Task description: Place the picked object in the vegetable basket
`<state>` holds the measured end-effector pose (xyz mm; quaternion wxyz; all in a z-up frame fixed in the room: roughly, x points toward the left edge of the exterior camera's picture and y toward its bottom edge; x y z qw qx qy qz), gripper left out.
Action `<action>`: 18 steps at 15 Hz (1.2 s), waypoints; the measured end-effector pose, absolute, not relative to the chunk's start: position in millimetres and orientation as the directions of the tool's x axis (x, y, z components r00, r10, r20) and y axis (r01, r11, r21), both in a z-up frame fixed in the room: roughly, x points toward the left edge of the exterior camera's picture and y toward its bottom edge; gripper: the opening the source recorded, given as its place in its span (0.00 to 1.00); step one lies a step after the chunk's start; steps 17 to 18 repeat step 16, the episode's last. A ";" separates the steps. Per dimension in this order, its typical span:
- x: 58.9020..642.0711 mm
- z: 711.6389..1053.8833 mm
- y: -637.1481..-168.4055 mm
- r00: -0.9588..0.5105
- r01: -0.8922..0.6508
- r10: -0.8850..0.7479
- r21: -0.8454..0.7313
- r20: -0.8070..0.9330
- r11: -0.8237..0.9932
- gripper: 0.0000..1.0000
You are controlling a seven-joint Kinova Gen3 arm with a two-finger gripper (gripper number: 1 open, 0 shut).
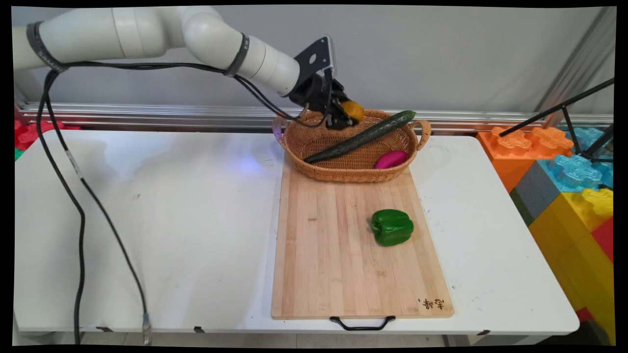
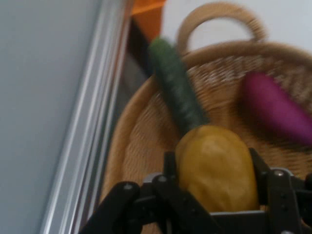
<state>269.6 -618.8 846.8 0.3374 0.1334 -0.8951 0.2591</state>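
The black two-finger tool (image 1: 347, 116) hangs over the back left rim of the oval woven wicker basket (image 1: 314, 142), its fingers closed on a smooth yellow-brown potato-shaped vegetable (image 1: 354, 111) held above the basket's inside. In the hand view the vegetable (image 2: 217, 168) sits clamped between the two fingers (image 2: 169, 168). Below it a long dark green cucumber (image 1: 360, 137) lies slantwise across the basket, its far end resting on the back right rim, and a magenta oblong vegetable (image 1: 390, 159) lies on the basket's floor near the right front wall
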 end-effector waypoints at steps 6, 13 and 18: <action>286.6 816.8 -655.4 -0.707 -0.604 -0.310 -0.315 0.636 0.732 0.00; 305.2 775.6 -677.9 -0.655 -0.706 -0.498 -0.225 0.568 0.671 1.00; 301.8 772.7 -680.9 -0.620 -0.729 -0.533 -0.171 0.576 0.663 1.00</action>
